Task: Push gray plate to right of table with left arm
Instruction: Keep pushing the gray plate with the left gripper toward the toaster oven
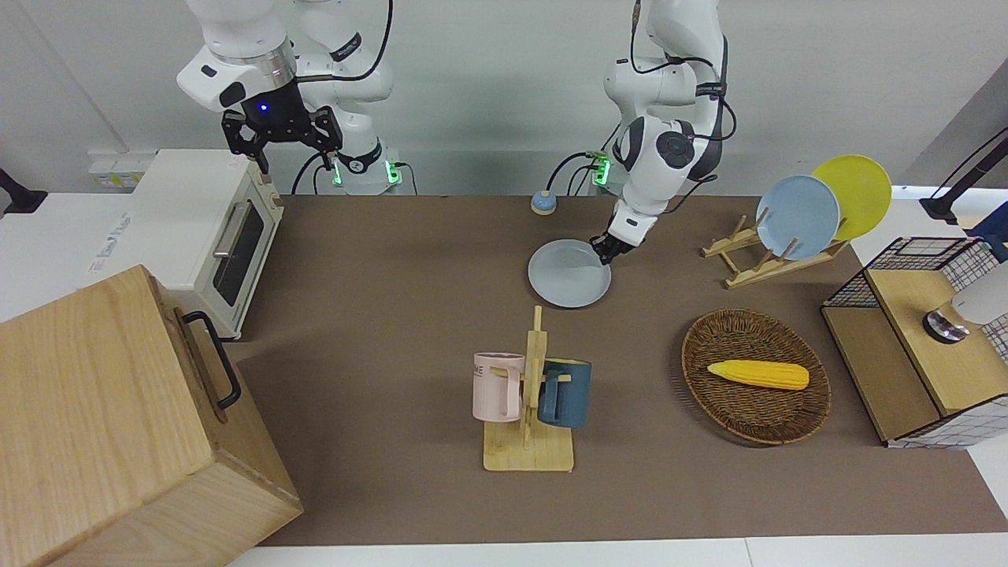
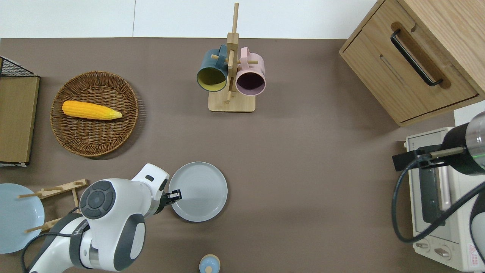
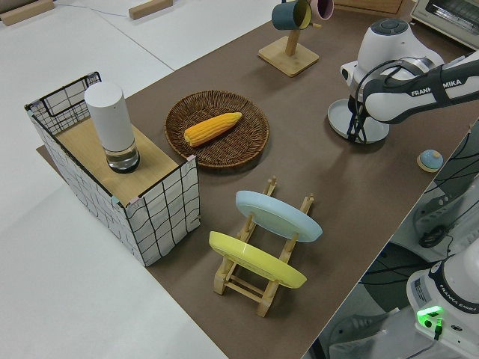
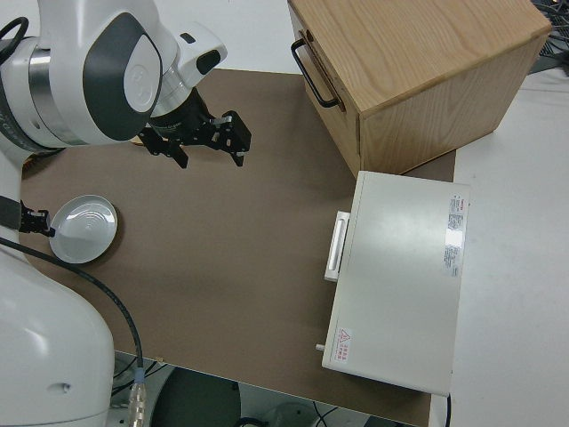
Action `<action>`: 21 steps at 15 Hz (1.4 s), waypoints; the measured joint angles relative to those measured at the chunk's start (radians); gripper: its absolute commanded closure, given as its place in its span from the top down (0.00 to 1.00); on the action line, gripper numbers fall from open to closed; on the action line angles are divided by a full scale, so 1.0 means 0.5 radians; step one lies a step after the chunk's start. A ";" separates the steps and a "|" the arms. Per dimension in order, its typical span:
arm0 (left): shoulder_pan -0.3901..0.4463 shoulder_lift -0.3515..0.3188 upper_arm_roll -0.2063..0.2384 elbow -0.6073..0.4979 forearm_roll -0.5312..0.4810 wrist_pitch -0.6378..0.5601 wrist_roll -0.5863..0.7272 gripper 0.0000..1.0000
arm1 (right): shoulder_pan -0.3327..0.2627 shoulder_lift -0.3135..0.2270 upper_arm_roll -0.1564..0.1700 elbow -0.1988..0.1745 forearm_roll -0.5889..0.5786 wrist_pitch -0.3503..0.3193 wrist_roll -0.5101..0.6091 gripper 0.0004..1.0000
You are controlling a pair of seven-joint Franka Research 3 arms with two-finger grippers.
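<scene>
The gray plate [image 1: 568, 274] [image 2: 198, 191] [image 3: 358, 121] lies flat on the brown table [image 1: 394, 260], nearer to the robots than the mug rack. My left gripper [image 1: 605, 250] [image 2: 175, 196] is down at table height with its fingers shut. The tips touch the plate's rim on the side toward the left arm's end of the table. The rim is held between them. The right arm is parked, and its gripper [image 1: 282, 138] [image 4: 200, 142] is open and holds nothing.
A mug rack [image 2: 231, 76] with two mugs stands farther from the robots. A wicker basket [image 2: 94, 144] holds corn. A plate rack [image 1: 795, 228] carries a sky-blue and a yellow plate. A toaster oven [image 1: 213, 236] and a wooden cabinet [image 1: 118, 425] occupy the right arm's end. A small blue knob [image 2: 209, 264] sits near the robots.
</scene>
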 measured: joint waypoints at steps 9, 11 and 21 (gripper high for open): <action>-0.328 0.210 -0.050 0.149 -0.051 0.201 -0.448 0.00 | 0.000 0.000 0.000 0.000 0.000 0.000 0.000 1.00; -0.337 0.239 -0.131 0.192 -0.052 0.217 -0.563 0.00 | 0.000 0.000 0.000 0.000 0.000 0.000 0.000 1.00; -0.444 0.494 -0.401 0.432 -0.053 0.425 -0.977 0.00 | 0.000 0.000 0.000 0.000 0.000 0.000 0.000 1.00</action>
